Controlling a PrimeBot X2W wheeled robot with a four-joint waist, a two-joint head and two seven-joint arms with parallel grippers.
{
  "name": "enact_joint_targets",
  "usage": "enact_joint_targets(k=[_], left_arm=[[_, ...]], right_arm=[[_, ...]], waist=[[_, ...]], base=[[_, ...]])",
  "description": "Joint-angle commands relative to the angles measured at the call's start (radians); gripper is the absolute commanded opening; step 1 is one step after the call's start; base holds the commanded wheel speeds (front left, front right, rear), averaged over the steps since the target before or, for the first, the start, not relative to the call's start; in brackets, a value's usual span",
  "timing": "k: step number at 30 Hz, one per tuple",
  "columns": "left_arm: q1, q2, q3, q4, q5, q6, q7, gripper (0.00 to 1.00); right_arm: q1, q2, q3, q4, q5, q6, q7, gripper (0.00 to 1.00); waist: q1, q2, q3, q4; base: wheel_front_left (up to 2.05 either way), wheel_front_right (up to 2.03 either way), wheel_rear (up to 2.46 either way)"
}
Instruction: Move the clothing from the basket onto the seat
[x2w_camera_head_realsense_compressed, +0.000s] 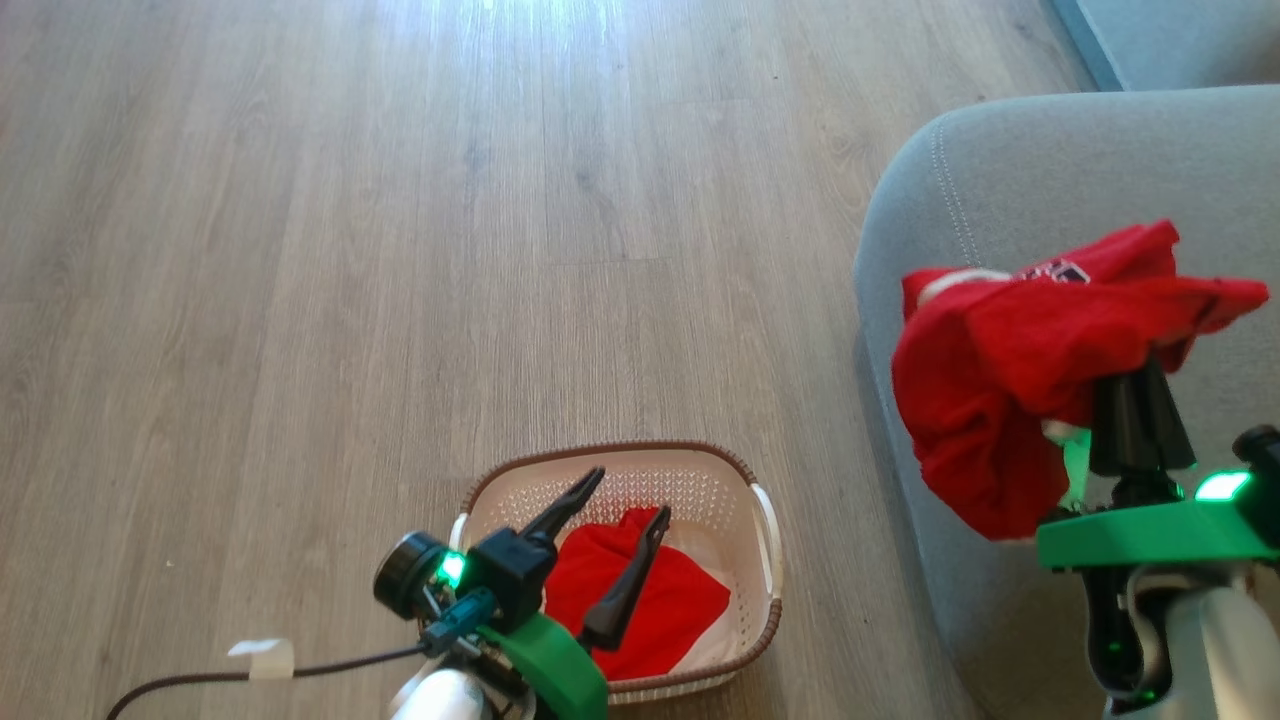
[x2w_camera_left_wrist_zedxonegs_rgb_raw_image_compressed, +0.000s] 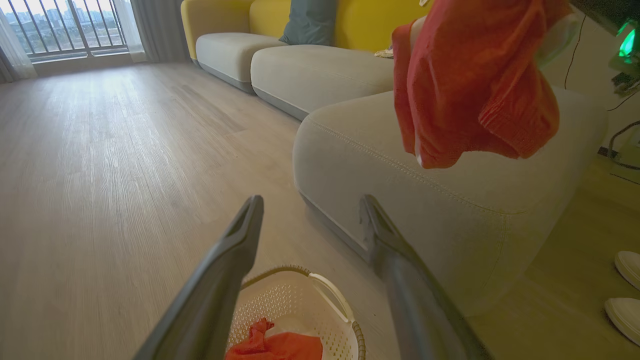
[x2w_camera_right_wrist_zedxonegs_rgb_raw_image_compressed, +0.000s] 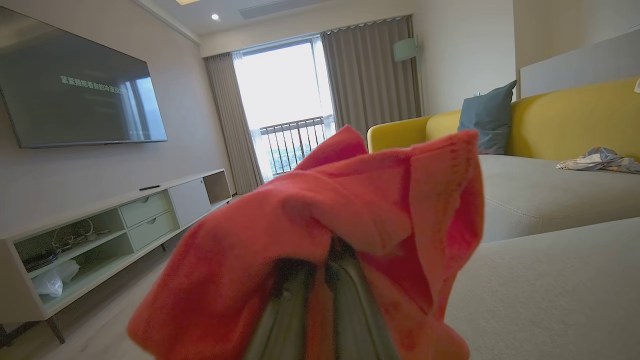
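Right jaws clenched on a red garment (x2w_camera_head_realsense_compressed: 1000, 370), held clear above the seat (x2w_camera_head_realsense_compressed: 1050, 160), likely for release there | left jaws spread empty above the basket (x2w_camera_head_realsense_compressed: 700, 485), ready for the second garment (x2w_camera_head_realsense_compressed: 690, 600) lying beneath them inside it.

Wood floor (x2w_camera_head_realsense_compressed: 400, 250), wall-mounted TV (x2w_camera_right_wrist_zedxonegs_rgb_raw_image_compressed: 75, 95) above white console (x2w_camera_right_wrist_zedxonegs_rgb_raw_image_compressed: 125, 220), grey curtains (x2w_camera_right_wrist_zedxonegs_rgb_raw_image_compressed: 370, 75), teal cushion (x2w_camera_right_wrist_zedxonegs_rgb_raw_image_compressed: 487, 117) against yellow backrest (x2w_camera_right_wrist_zedxonegs_rgb_raw_image_compressed: 570, 115)

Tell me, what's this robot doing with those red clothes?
It is moving clothes from the basket to the seat. Its right gripper is shut on a red garment, held up over the seat. Its left gripper hangs open above the basket on the floor, where a second garment lies.
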Motion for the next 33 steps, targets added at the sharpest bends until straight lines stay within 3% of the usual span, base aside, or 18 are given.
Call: enact_joint_targets(k=[1, 12, 33], left_arm=[[-0.032, 0.005, 0.034, -0.024, 0.004, 0.0, -0.01, 1.0], [-0.019, 0.009, 0.025, 0.046, -0.001, -0.001, -0.01, 1.0], [-0.016, 0.002, 0.029, 0.058, -0.006, -0.001, -0.01, 1.0]], right_arm=[[-0.023, 0.003, 0.022, -0.029, 0.002, 0.0, -0.007, 0.0], [-0.004, 0.003, -0.013, 0.047, 0.011, 0.0, -0.007, 0.0], [-0.012, 0.003, -0.006, 0.061, 0.01, 0.0, -0.007, 0.0]], waist=[[0.0, 0.0, 0.001, -0.001], [0.0, 0.0, 0.008, -0.005], [0.0, 0.0, 0.006, 0.003]], base=[[0.0, 0.0, 0.0], [0.0, 0.0, 0.0], [0.0, 0.0, 0.0]])
